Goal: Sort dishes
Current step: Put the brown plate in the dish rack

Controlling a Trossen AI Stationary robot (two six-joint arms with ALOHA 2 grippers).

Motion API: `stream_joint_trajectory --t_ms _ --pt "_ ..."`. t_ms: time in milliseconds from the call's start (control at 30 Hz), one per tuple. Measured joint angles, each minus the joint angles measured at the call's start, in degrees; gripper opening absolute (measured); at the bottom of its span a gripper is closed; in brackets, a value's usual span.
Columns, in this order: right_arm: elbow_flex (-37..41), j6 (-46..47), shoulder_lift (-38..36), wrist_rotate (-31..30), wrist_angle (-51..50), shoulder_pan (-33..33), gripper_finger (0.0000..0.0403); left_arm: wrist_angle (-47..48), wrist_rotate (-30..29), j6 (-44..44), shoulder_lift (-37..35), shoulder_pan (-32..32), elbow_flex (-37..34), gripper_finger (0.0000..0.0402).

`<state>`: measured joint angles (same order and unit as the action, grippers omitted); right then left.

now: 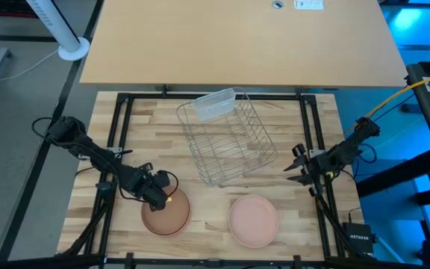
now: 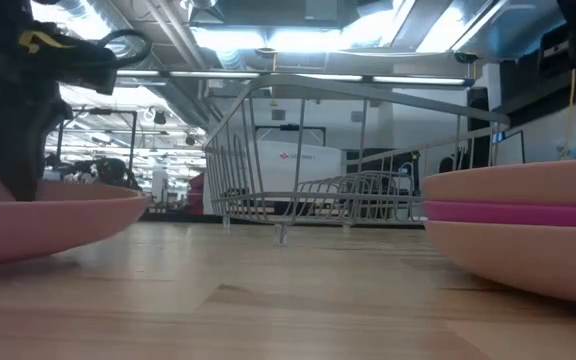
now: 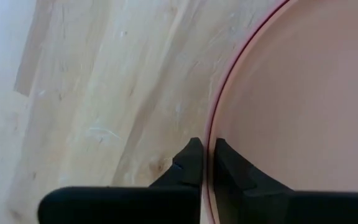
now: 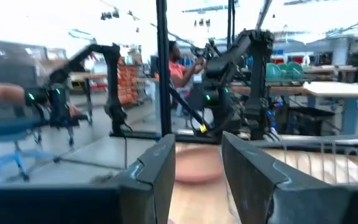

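Left gripper [image 1: 163, 197] pinches the rim of a terracotta-orange plate [image 1: 166, 216] at the table's [image 1: 222, 202] front edge, one dark finger [image 3: 188, 168] outside the rim and the other inside, the two closed tight on the thin wall. Beside that plate, farther from the left arm, lies a stack of plates [image 1: 253, 220] topped by a pale peach-pink one, with a magenta layer [image 2: 518, 212] showing at table height, while the silver wire rack [image 1: 226, 138] holding a clear tub [image 1: 215, 104] stands beyond both. Right gripper [image 1: 298, 166] hovers near the rack's right side with its fingers [image 4: 154, 174] parted and nothing between them.
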<state>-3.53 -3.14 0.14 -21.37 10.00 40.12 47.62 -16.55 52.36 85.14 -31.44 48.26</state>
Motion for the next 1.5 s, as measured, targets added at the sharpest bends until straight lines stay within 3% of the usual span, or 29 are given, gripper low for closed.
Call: stream_joint_trajectory --t_ms 300,467,1233,1500 --pt "-0.09 0.31 0.00 -2.23 0.53 0.00 0.0138 2.15 -1.51 1.61 0.00 0.00 0.16 0.0012" --pt "-0.12 0.33 0.00 -4.54 0.53 0.00 0.0138 2.68 -1.65 -2.17 0.00 0.00 0.16 0.0014" --pt "-0.22 0.39 0.00 -4.59 0.42 0.00 0.0138 2.36 -1.63 0.06 -0.02 0.00 0.16 0.0007" --pt "-0.22 5.65 0.01 -7.20 2.73 0.00 0.0138 0.72 -1.63 0.21 -0.02 0.00 0.16 0.0006"
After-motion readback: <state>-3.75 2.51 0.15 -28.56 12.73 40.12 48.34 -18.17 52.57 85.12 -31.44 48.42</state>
